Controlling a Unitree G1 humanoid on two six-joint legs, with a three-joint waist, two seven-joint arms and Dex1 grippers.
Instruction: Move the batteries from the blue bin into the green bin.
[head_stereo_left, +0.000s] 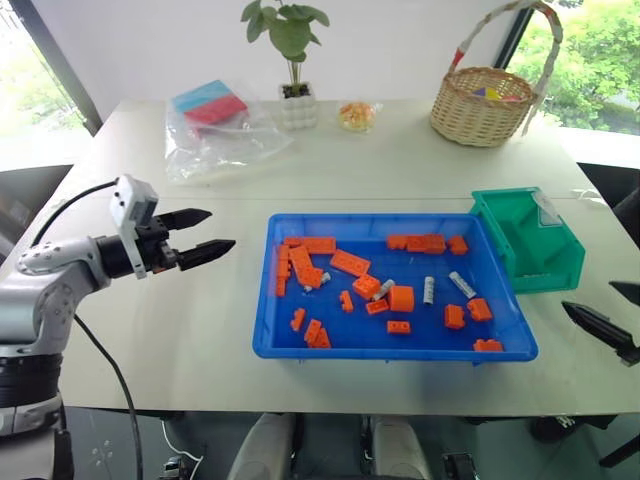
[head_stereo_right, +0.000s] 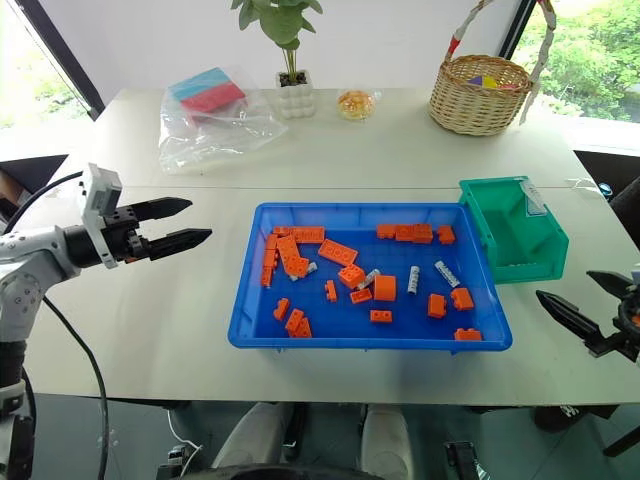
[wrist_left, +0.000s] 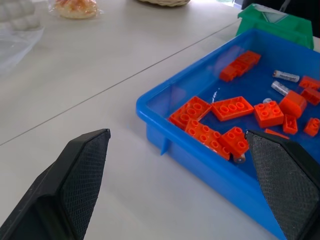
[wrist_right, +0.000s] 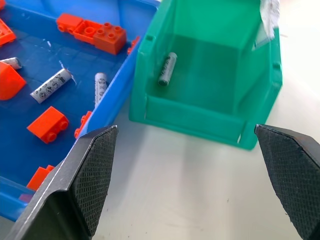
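My right gripper (head_stereo_right: 600, 310) hangs over the bench (head_stereo_left: 400, 170) at about 4 o'clock from the blue bin (head_stereo_left: 300, 345), and its jaws are spread wide with nothing in them. My left gripper (head_stereo_left: 200, 235) waits at 9 o'clock from the bin, jaws spread too, holding nothing.

One battery (wrist_right: 167, 68) already lies inside the green bin (wrist_right: 210, 117), which sits touching the blue bin at its 2 o'clock corner. More batteries (head_stereo_left: 462, 284) lie in the blue bin among the orange bricks (head_stereo_left: 350, 263), mostly on the side near my right gripper.

I think the next pick should be the battery nearest the green bin. I would come straight down on it, with the jaws across its thin side, not along it. I must keep clear of the bricks beside it, or I may pinch one by mistake.
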